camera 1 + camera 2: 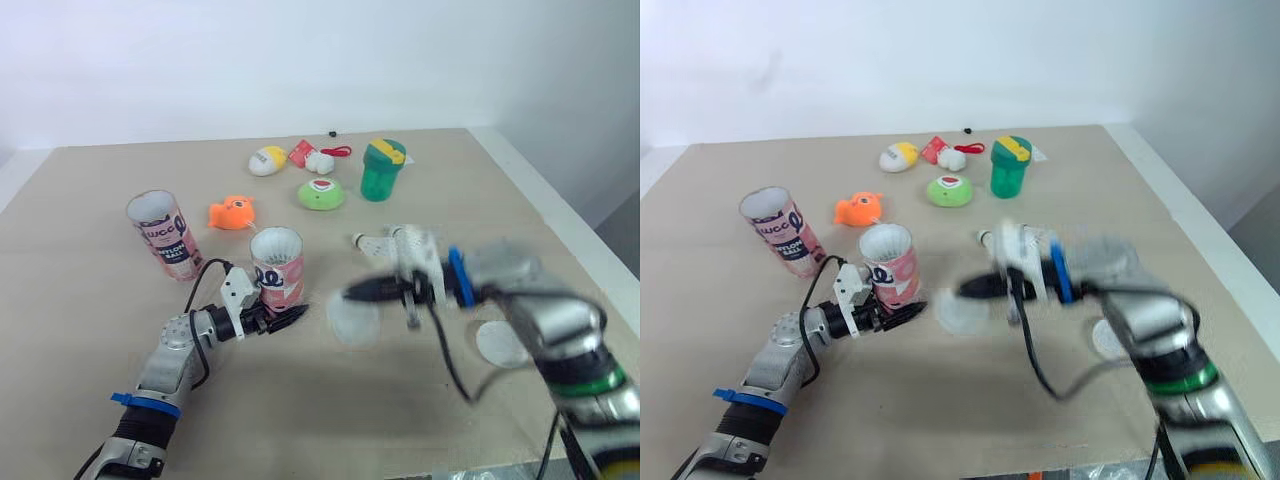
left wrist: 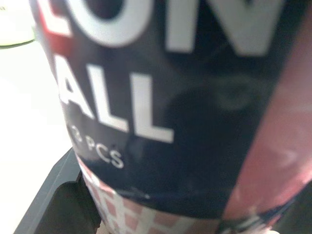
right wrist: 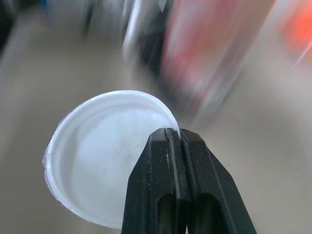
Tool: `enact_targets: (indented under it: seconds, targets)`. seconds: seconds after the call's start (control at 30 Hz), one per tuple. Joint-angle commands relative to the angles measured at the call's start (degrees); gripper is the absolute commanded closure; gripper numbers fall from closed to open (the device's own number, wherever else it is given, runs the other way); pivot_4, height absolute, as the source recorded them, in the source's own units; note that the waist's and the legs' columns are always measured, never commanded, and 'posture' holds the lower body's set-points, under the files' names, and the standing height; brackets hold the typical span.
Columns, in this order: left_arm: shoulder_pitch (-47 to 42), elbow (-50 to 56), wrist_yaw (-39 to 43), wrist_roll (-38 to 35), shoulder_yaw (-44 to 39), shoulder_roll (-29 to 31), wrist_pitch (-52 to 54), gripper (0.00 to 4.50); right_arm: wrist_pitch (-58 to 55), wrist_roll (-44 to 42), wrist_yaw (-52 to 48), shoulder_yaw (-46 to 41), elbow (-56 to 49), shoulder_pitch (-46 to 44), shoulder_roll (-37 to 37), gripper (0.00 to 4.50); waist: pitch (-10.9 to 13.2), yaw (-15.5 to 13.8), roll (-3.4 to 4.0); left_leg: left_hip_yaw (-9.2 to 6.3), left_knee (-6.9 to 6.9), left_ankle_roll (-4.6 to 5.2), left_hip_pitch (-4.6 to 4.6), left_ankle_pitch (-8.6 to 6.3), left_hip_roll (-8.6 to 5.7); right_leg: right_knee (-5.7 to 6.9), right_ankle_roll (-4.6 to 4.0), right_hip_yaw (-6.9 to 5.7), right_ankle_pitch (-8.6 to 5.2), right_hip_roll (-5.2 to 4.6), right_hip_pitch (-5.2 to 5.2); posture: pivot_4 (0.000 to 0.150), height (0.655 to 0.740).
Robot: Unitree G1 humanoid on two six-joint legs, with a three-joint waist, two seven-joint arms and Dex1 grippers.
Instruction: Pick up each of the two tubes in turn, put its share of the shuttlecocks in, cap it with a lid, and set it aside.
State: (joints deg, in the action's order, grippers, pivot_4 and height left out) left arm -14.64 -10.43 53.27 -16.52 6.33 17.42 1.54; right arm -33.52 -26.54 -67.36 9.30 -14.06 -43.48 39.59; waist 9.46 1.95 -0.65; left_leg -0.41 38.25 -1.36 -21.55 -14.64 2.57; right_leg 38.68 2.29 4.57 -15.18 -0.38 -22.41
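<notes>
Currently noted left gripper clamped on upright, open-topped pink tube near table centre; read "ALL" and "PCS" in white on its dark label. Noted right gripper pinched shut on rim of white lid, near that tube. Logged second open tube farther left, lettering roughly "WCC".

Test lab: bare white wall, beige table, scattered toys.
</notes>
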Motion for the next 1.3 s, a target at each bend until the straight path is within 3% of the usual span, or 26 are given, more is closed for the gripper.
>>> enact_targets:
  seconds: [0.03,0.37,1.3]
  targets:
    - [2.38,-2.83,0.39,1.53,2.24,0.20,2.38,0.98,-1.84,-1.86,2.88,-1.44,1.63,-9.09,-4.29,4.44,-0.08,-0.19,-0.12,-0.09,-0.13,0.00,0.01,0.00,0.03,-0.12,0.00,-0.11,-0.01,0.01,0.04,0.150,0.7400]
    - [2.77,-2.53,-0.60,2.37,2.34,-0.37,2.01,0.98,6.35,10.17,3.13,7.91,13.11,-18.83,-10.56,4.44,-0.13,-0.68,-0.02,-0.01,-0.67,0.00,-0.10,0.00,0.01,-0.59,-0.05,-0.11,0.00,-0.08,-0.01,0.150,0.7400]
    - [2.36,-3.01,-0.47,2.87,3.14,-0.12,2.32,0.98,11.11,19.23,1.28,13.59,14.62,-16.69,-15.25,4.44,-0.12,-0.62,-0.01,-0.03,-0.70,0.01,-0.07,0.01,0.04,-0.59,-0.04,-0.13,0.00,-0.05,-0.03,0.150,0.7400]
